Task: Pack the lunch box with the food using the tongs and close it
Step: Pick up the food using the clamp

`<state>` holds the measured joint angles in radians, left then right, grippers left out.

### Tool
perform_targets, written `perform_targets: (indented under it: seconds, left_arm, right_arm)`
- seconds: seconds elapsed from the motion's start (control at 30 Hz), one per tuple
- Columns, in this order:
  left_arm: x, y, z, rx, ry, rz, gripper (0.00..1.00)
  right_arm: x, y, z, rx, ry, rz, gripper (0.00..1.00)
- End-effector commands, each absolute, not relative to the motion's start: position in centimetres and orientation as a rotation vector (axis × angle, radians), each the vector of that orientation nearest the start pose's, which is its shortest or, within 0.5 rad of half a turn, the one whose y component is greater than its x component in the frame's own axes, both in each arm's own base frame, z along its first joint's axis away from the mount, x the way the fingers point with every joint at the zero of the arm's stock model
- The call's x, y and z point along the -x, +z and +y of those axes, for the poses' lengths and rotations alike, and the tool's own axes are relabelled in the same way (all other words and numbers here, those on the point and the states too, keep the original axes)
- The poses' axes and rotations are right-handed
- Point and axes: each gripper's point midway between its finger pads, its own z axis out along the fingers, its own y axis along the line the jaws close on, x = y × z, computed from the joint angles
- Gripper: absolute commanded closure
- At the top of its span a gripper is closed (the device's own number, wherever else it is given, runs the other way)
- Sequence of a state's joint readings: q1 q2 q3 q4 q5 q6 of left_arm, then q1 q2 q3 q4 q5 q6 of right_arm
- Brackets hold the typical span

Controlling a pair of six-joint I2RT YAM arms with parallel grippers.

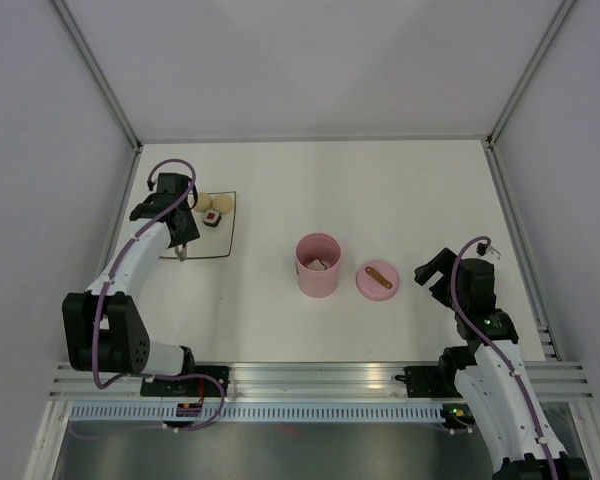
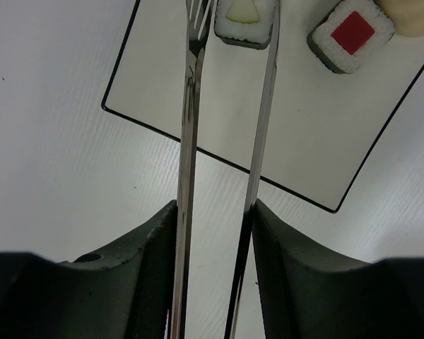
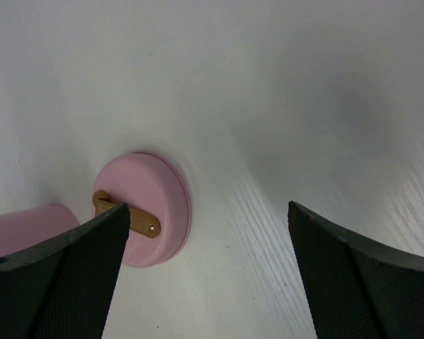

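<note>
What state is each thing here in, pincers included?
Lunch box: upright, open, a piece inside.
Lid: off, lying beside the box, strap up.
Tongs: held, arms either side of the green-centred roll.
Green-centred roll: on the tray, between the tong tips.
Red-centred roll: on the tray, untouched.
Beige balls: on the tray, untouched.
Left pincer: shut on the tongs.
Right pincer: open, empty, near the lid.

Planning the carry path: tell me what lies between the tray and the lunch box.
Nothing. In the top view, the table between the tray and the lunch box is bare.
</note>
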<state>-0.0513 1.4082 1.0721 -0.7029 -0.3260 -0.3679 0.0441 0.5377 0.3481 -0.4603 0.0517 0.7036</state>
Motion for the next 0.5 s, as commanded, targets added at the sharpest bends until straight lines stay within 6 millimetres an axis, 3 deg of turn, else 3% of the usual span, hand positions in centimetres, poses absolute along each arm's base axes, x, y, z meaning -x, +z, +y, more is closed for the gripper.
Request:
perform_targets:
  seconds: [0.0, 0.47]
  left_arm:
    - [-31.2, 13.3, 3.9, 0.524, 0.33, 2.446, 0.5]
    - [-32.1, 11.8, 2.6, 0.47, 0.248, 2.518, 0.47]
  right_arm:
    - [-23.0, 8.8, 3.0, -0.725, 0.365, 2.098, 0.02]
    - [-23.0, 8.7, 2.9, -0.728, 0.362, 2.098, 0.02]
